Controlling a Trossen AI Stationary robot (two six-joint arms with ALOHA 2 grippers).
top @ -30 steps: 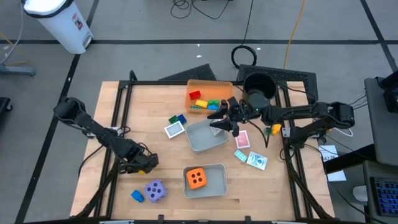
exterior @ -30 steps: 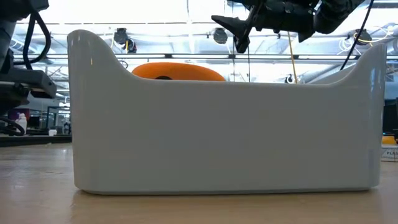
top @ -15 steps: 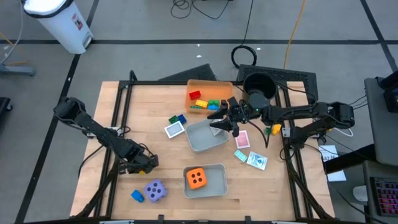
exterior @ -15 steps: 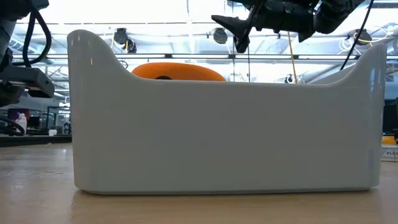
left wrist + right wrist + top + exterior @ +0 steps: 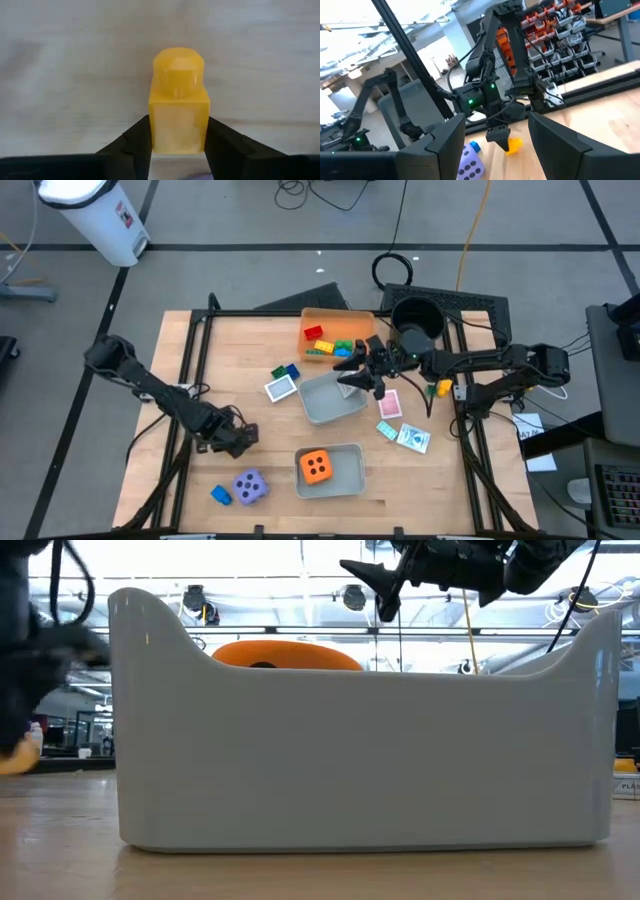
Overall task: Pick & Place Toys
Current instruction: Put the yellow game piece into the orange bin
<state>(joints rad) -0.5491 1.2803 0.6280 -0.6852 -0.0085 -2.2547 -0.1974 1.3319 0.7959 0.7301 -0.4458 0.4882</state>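
- The bench [image 5: 270,435] carries two grey trays: one at centre [image 5: 330,398], one at 6 o'clock [image 5: 345,478] holding the orange die [image 5: 317,466].
- The purple die [image 5: 249,486] sits at 7 o'clock on bare wood.
- The right pincer [image 5: 362,379] hangs over the centre tray, fingers apart, holding nothing.
- The left pincer [image 5: 177,145], at 8 o'clock, grips the yellow brick [image 5: 178,112] by its flat sides.
- Judgement: lift straight up, keep the squeeze even, carry it level to a tray.
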